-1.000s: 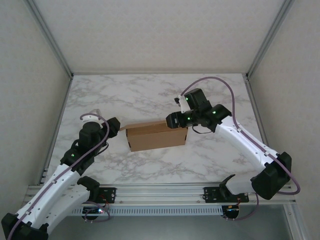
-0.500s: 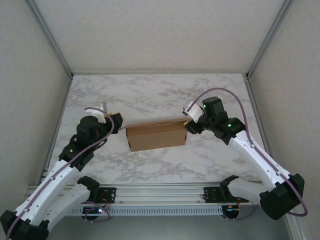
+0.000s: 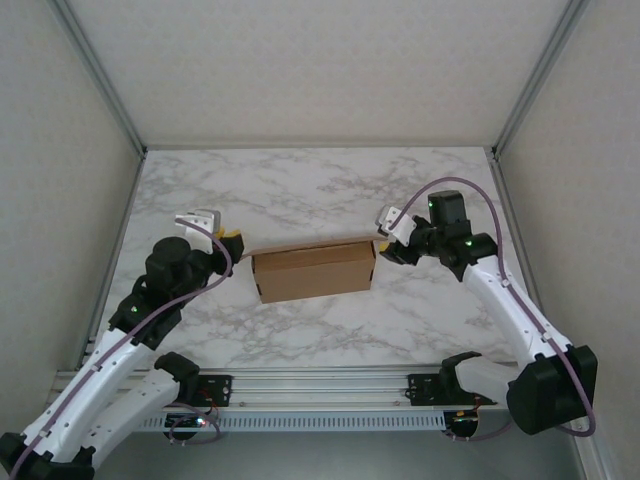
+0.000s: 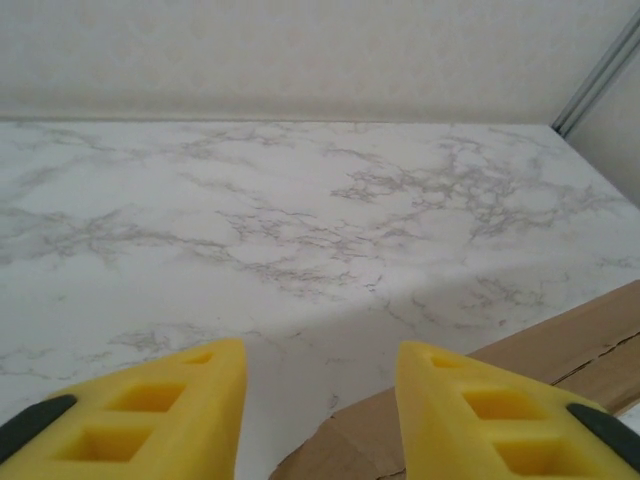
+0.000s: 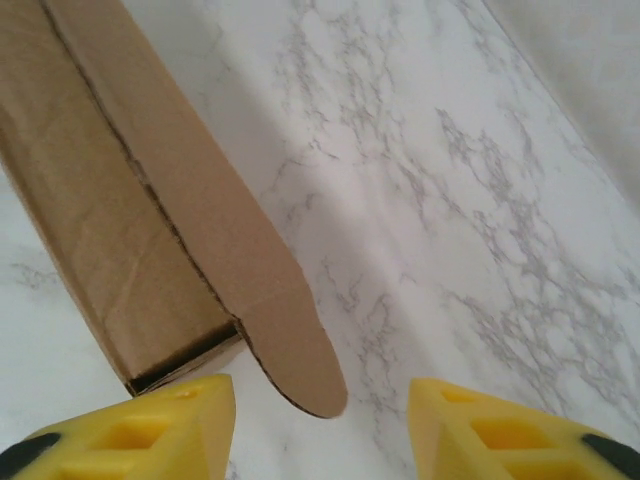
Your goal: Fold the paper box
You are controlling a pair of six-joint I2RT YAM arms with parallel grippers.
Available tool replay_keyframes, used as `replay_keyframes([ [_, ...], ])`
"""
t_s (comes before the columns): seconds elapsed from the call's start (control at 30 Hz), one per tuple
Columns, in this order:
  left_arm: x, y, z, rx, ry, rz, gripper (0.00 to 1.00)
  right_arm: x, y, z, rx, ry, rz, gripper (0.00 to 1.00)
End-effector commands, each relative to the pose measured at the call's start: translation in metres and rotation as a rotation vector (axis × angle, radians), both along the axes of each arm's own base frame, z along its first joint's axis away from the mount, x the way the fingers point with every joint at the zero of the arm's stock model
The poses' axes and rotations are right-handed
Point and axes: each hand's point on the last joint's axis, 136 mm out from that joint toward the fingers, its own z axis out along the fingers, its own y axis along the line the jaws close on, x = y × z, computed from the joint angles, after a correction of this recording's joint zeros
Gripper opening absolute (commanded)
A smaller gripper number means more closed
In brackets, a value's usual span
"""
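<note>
The paper box is a brown cardboard box lying lengthwise in the middle of the marble table. Its long rear flap runs along the back edge. My left gripper hovers just off the box's left end, open, with the box's corner ahead of its yellow fingers. My right gripper sits just off the right end, open with nothing in it. In the right wrist view the box shows an open end, and a rounded tab sticks out ahead of the gripper.
Light walls with aluminium posts enclose the table on three sides. A metal rail holding both arm bases runs along the near edge. Bare marble lies in front of the box and behind it.
My right gripper has left the box's right end, drawn back to the right and narrowed its jaws. My left arm has risen slightly. The box stays put.
</note>
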Motion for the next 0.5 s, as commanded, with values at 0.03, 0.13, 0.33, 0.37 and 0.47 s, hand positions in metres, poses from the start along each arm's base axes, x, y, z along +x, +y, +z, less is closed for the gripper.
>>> replay_keyframes([
  [0.03, -0.002, -0.002, 0.014, 0.064, -0.041, -0.024, 0.41, -0.002, 0.011, 0.004, 0.01, -0.008, 0.114, 0.45],
  [0.13, -0.001, -0.002, 0.013, 0.075, -0.045, -0.017, 0.42, 0.005, 0.012, 0.0, 0.005, -0.001, 0.104, 0.41],
  [0.33, 0.001, -0.003, 0.013, 0.09, -0.045, -0.021, 0.43, 0.011, 0.012, -0.009, -0.004, 0.036, 0.092, 0.2],
  [0.37, 0.001, -0.004, 0.013, 0.092, -0.044, -0.021, 0.43, 0.01, 0.012, -0.009, -0.003, 0.039, 0.091, 0.19],
  [0.47, 0.003, -0.005, 0.01, 0.101, -0.036, -0.023, 0.43, 0.008, 0.013, -0.006, 0.012, 0.037, 0.091, 0.18],
])
